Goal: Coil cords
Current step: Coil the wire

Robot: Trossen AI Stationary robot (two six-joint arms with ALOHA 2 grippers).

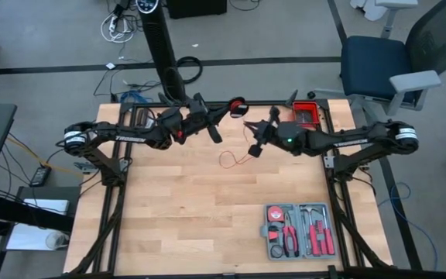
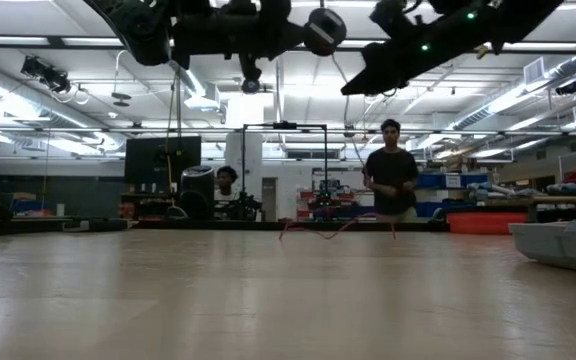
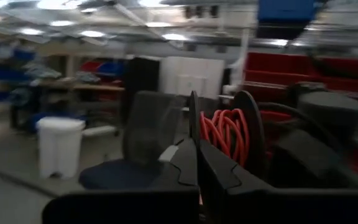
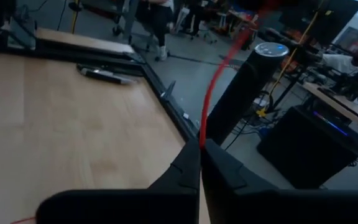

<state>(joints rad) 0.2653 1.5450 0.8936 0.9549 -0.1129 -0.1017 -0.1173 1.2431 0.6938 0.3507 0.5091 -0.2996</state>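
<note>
Tool case point(image 1: 298, 230): seen at the lower right of the high view, on the tabletop point(image 1: 176, 217), untouched.
Cord point(image 1: 235, 159): thin red loop lying mid-tabletop at frame centre; one strand rises to the right gripper point(image 1: 252, 147).
Right fingers: closed, pinching the cord.
Left gripper point(image 1: 217, 133): held above the far edge, upper centre; fingers shut; a red coil point(image 3: 229, 134) is seen just beyond them.
Risk: the thin strand could slip from the pinch or snag if tension is pulled unevenly.
</note>
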